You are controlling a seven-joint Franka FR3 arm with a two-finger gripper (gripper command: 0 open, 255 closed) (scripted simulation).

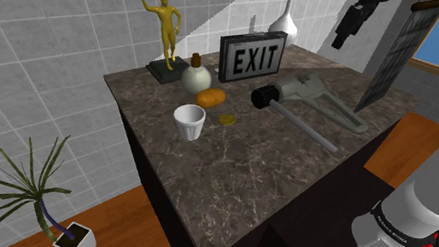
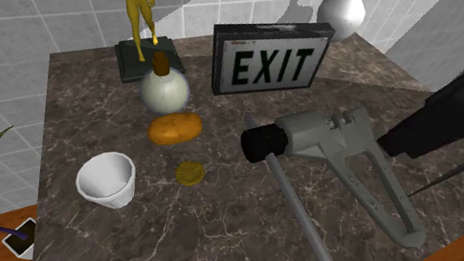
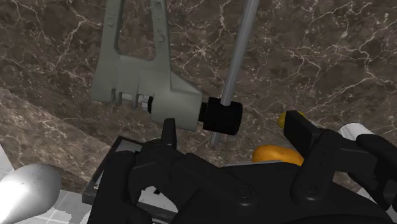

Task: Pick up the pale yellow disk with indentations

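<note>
In the shoulder view, cut off by the top edge: the black gripper, hanging high over the far end of the dark marble counter, above the grey tool; not possible to judge the jaws from here. At the lower right, the white base of the arm, its upper links out of frame. Easy to find the pale yellow disk: lying flat between the white cup and the tool's black knob, just beside the orange loaf; indentations too small to make out. In the second exterior view, cropped at the right edge, the gripper, slanting down toward this view's left over the tool, well apart from the disk, itself near loaf and cup. In the wrist view, plain to see the gripper: fingers standing wide apart, clasping nothing, the tool on the counter beyond them. Half hidden behind one finger: a yellow patch, apparently the disk, beside the loaf.
</note>
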